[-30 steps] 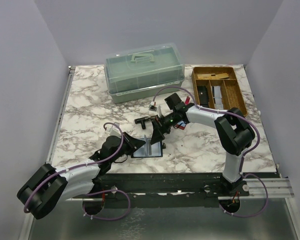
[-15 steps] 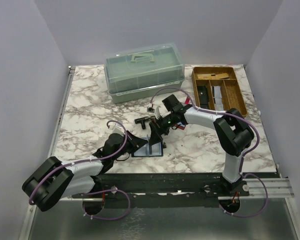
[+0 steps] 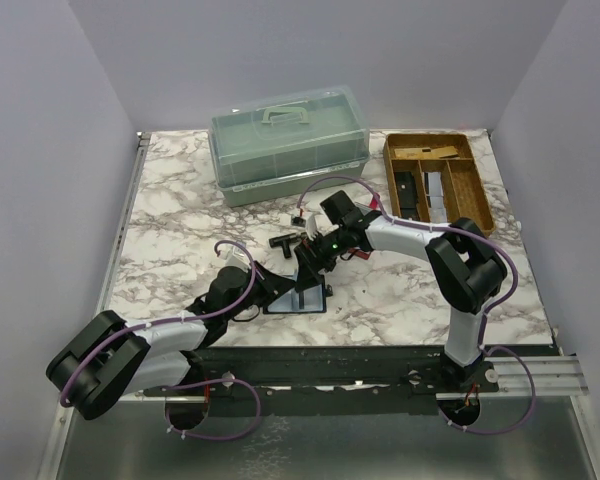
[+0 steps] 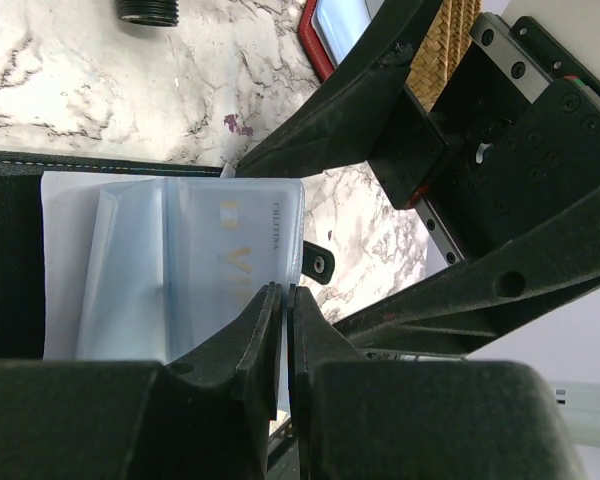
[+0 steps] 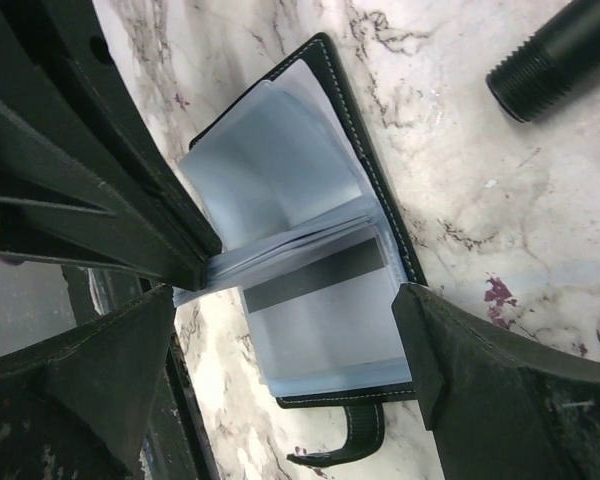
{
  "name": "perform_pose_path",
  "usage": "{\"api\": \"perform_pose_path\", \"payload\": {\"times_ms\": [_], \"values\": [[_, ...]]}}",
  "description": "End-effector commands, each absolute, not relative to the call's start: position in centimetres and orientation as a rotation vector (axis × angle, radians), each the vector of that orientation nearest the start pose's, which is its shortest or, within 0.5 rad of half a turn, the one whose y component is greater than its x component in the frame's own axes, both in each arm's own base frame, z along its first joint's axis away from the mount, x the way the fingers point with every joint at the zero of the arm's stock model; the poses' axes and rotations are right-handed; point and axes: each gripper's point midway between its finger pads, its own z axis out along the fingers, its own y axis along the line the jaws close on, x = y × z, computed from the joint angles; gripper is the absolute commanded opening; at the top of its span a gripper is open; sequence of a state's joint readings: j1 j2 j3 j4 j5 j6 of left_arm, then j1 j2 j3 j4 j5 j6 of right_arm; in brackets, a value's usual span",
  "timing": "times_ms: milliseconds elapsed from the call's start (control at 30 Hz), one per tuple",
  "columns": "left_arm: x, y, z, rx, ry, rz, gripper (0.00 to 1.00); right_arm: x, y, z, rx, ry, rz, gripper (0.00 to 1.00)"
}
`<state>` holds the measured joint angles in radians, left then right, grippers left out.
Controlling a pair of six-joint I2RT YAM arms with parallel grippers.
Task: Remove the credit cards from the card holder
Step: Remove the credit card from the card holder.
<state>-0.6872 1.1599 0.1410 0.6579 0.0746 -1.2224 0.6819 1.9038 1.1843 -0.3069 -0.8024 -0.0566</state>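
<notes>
So the black leather card holder [image 5: 368, 150] lies flopped open on the marble bench [image 3: 180, 210], near the front edge. The left claw [image 4: 283, 292] is squeezed almost closed on the edge of the holder's clear plastic sleeves. The right claw [image 5: 285, 295] gapes wide, straddling the holder and gripping nothing.

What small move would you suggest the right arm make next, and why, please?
I'd probably lower the open right gripper onto the striped card and close its jaws on the card's edge. The left gripper pinches the sleeves of the open holder, steadying it, and the card sits tucked inside, right between the right jaws.
</notes>
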Motion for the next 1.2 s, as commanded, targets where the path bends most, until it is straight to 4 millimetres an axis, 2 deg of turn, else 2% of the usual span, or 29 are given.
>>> {"api": "perform_pose_path", "payload": {"times_ms": [0,233,533,833,1067,1167], "values": [[21.6,-24.7,8.6,-0.498,2.097,-1.301,0.12,23.6,34.5,5.3,-1.215,2.313,1.186,1.00],[21.5,-24.6,8.5,-0.497,2.096,-1.301,0.12,23.5,34.3,4.9,-1.221,2.328,1.181,1.00],[21.4,-24.3,8.4,-0.500,2.092,-1.295,0.12,24.0,33.2,3.7,-1.274,2.359,1.063,0.99],[21.2,-24.0,8.3,-0.505,2.088,-1.294,0.12,24.6,32.4,3.5,-1.309,2.356,0.973,0.97],[21.2,-24.1,8.4,-0.502,2.089,-1.297,0.12,23.0,33.7,7.1,-1.330,2.220,1.191,0.98],[21.2,-24.3,8.4,-0.498,2.090,-1.301,0.12,22.9,34.1,8.3,-1.314,2.176,1.242,0.99]]}}
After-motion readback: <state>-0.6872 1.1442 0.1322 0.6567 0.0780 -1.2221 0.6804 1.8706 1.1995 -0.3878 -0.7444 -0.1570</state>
